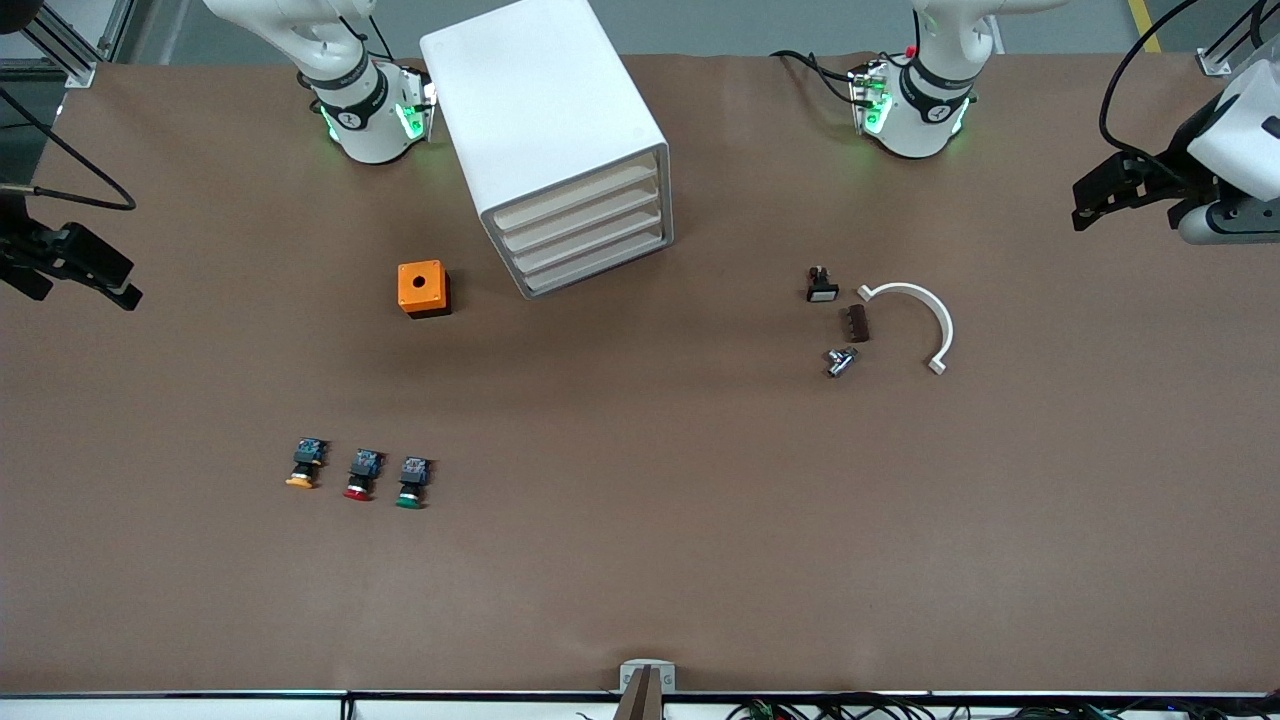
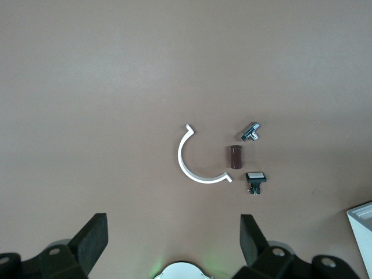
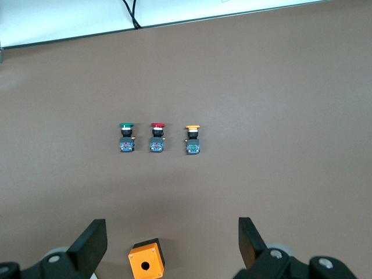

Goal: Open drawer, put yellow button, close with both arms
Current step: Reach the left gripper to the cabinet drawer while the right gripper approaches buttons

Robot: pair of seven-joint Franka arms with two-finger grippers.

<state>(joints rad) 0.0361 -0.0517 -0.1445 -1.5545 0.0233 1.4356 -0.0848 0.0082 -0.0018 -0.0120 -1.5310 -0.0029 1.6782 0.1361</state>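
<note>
Front view: drawer [image 1: 578,194] shut, yellow button [image 1: 304,464] on desk [image 1: 640,560]; nothing begun. Left gripper [image 2: 173,241] and right gripper [image 3: 172,244] wait raised, jaws wide.

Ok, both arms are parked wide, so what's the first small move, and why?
Probably bring the left gripper toward the top drawer of the cabinet. All four drawers look shut, and the yellow button lies untouched in the row of three, so it has nowhere to go yet. The right gripper waits, open.
</note>
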